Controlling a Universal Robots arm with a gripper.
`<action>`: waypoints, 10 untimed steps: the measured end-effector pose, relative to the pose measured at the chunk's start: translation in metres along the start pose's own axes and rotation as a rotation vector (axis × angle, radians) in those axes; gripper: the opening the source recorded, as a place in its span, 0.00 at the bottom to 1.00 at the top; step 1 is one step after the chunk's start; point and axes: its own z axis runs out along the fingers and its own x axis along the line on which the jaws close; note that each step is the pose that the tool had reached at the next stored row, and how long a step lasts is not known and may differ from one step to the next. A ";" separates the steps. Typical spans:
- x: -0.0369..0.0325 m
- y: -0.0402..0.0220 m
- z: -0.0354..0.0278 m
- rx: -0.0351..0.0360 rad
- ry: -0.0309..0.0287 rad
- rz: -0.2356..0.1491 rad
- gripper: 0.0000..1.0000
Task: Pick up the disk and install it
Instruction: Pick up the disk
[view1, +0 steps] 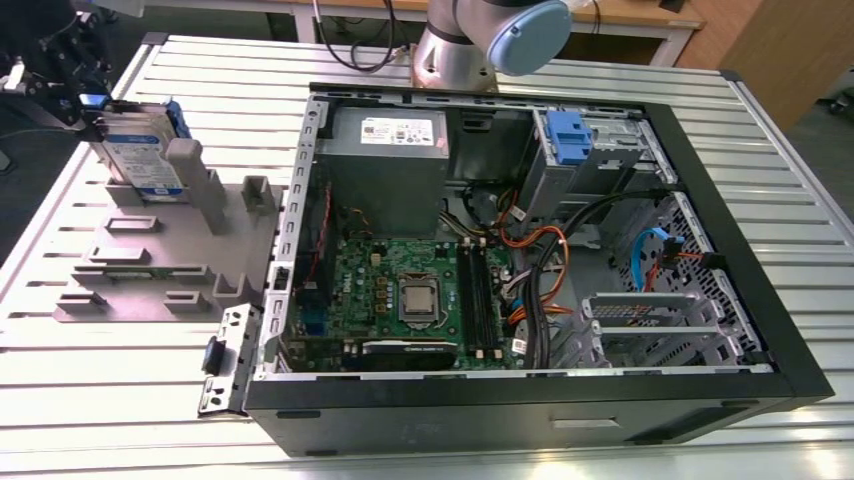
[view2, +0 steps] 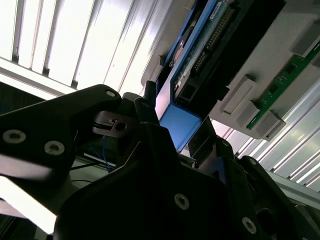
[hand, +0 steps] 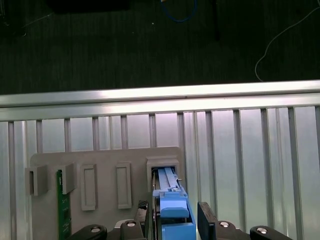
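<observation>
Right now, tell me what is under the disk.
The disk stands on edge in a slot of the grey holder, which lies on the ribbed metal table. The slot's floor and the disk's lower edge are covered by the holder's walls.

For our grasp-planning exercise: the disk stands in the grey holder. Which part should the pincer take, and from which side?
Take the disk by its free upper end, across its two broad flat faces, coming from straight above. It stands upright on edge in the grey holder, whose slot encloses its lower end.
</observation>
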 end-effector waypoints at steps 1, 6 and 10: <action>0.0000 0.0000 0.0001 0.0000 0.0001 0.000 0.51; 0.0000 0.0000 0.0008 0.0010 0.0056 0.000 0.51; 0.0001 0.0000 0.0015 0.0034 0.0130 0.000 0.42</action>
